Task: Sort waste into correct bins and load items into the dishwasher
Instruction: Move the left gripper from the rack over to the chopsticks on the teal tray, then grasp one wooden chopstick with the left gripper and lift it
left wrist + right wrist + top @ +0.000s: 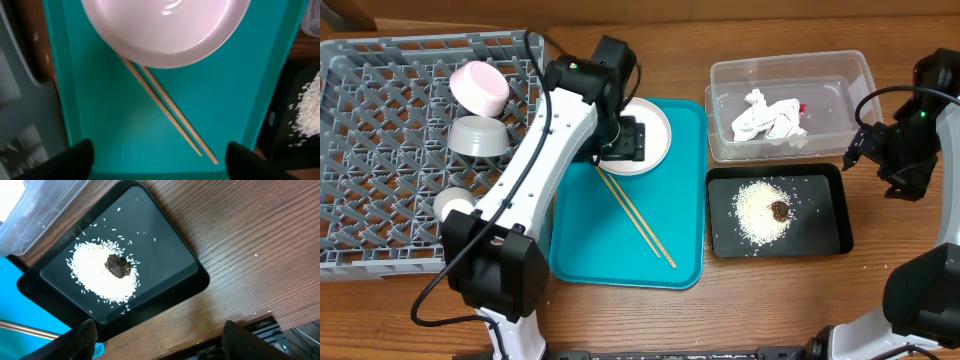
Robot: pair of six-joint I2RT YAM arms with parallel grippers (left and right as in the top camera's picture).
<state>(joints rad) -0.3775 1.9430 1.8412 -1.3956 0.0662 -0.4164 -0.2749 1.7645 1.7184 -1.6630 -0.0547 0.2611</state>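
Well, the left pincer (pixel 160 161) gapes wide over the chopsticks (pixel 170 112) and plate (pixel 165 30) on the teal tray (pixel 100 115). The right pincer (pixel 160 340) gapes wide over the table beside the black tray (pixel 165 265).

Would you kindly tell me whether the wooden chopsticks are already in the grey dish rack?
No, the chopsticks lie on the teal tray, one end at the white plate, outside the dish rack.
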